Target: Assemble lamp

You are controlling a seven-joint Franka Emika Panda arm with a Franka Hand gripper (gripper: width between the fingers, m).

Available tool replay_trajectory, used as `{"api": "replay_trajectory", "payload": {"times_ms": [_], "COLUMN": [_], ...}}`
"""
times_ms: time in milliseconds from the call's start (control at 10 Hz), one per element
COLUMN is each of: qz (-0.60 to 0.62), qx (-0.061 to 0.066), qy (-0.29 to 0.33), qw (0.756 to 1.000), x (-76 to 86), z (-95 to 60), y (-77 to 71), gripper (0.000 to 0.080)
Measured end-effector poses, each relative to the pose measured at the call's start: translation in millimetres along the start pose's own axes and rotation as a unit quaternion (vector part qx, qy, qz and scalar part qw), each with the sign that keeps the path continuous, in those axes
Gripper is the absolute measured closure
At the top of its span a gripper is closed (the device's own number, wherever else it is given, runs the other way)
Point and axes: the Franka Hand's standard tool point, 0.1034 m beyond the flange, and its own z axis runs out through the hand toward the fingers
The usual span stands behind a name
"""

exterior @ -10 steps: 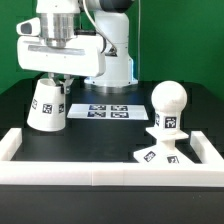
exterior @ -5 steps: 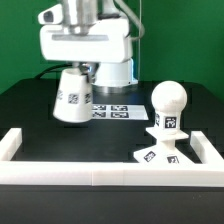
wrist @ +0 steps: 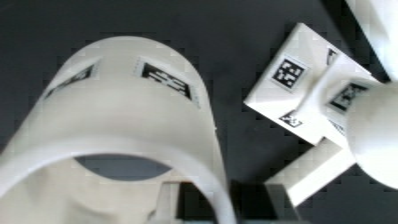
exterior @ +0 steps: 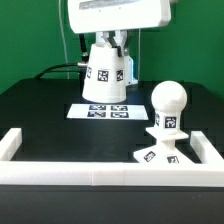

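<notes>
The white cone shade hangs in the air, held by my gripper, which is shut on its upper rim. It sits well above the table, over the marker board. The ball-shaped bulb stands on its stem in the flat square base at the exterior view's right, near the front rail. In the wrist view the shade fills most of the picture's left half, one finger lies against its wall, and the base and bulb show beyond it.
The marker board lies on the black table behind the lamp base. White border rails run along the front and up both sides. The robot's body stands at the back.
My gripper has lifted the shade off the table and carried it up and toward the exterior view's right, closer to the bulb. Bulb and base have not moved.
</notes>
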Motion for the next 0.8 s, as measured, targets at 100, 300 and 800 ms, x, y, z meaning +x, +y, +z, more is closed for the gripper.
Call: {"api": "replay_trajectory", "payload": {"times_ms": [100, 300, 800], "qz": [0.0, 0.0, -0.001], "qx": [-0.001, -0.002, 0.026], "qy": [-0.001, -0.001, -0.01], "qw": [1.0, 1.0, 1.0], "x": [-0.3, -0.4, 4.9], "z": [0.9, 1.7, -39.3], "y": [0.5, 0.9, -63.0], "gripper": [0.0755, 0.0755, 0.0755]}}
